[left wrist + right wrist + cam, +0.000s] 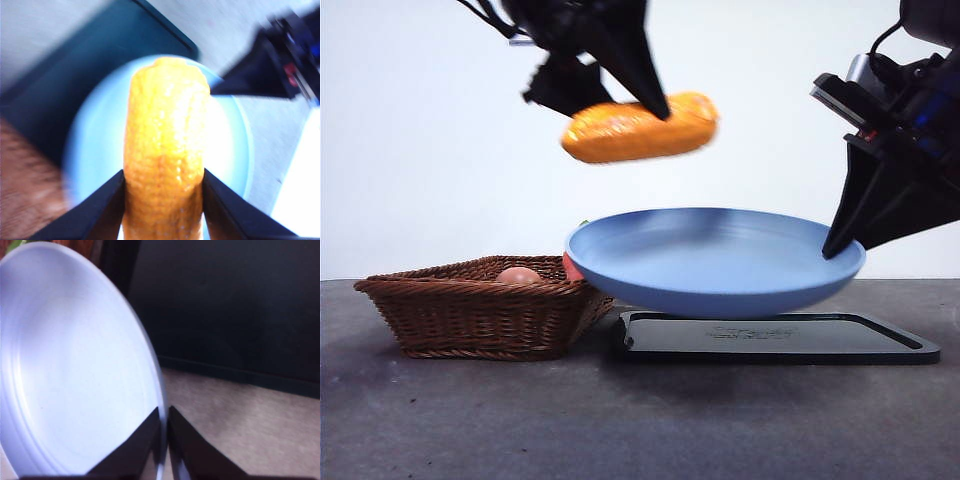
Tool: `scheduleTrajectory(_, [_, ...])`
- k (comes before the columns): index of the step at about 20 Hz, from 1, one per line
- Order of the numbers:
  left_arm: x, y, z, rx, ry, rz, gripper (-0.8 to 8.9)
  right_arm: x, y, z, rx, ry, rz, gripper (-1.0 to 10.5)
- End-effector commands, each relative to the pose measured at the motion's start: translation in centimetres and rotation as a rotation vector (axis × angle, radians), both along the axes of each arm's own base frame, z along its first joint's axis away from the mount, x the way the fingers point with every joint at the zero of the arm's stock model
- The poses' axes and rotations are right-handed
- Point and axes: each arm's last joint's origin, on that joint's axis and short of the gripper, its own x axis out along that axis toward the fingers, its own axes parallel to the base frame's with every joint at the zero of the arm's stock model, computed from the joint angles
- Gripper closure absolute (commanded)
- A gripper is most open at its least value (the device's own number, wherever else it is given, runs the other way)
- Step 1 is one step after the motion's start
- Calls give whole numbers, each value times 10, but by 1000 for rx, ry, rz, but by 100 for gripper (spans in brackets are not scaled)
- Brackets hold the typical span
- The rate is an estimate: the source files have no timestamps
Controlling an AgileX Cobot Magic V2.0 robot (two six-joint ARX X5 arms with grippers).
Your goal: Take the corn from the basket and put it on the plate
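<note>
The orange-yellow corn [640,128] hangs in the air above the blue plate [710,265], held crosswise by my left gripper [645,100], which is shut on it. In the left wrist view the corn [167,150] sits between both jaws with the plate [95,150] directly beneath. My right gripper [835,245] is shut on the plate's right rim and holds the plate lifted just above the black tray [770,338]. The right wrist view shows the plate [70,370] with its rim pinched by my right gripper [164,440]. The wicker basket [470,310] stands at the left.
A round peach-coloured item [518,274] lies in the basket. A bit of red-orange [571,268] shows behind the plate's left edge. The black tray [230,305] lies flat under the plate on the grey table [620,420].
</note>
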Motion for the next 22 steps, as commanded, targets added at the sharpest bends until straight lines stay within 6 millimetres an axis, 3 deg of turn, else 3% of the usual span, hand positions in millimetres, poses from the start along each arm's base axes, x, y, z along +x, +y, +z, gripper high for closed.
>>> scheduleTrajectory(1, [0, -21, -13, 35, 0, -39, 660, 6, 4, 11, 52, -20, 19, 945])
scheduleTrajectory(6, [-3, -47, -44, 131, 29, -97, 660, 6, 4, 13, 60, -23, 26, 945])
scheduleTrajectory(9, [-3, -51, -54, 156, 56, -113, 646, 6, 4, 13, 59, -25, 29, 945])
scheduleTrajectory(14, [-6, -52, -54, 162, 58, -123, 486, 7, 1, 13, 56, -28, 20, 945])
scheduleTrajectory(18, [-6, -51, -50, 152, 48, -119, 486, 7, 0, 13, 49, -30, 19, 945])
scheduleTrajectory(22, [-8, -41, -31, 119, 9, -101, 486, 9, -4, 13, 40, -36, 1, 945])
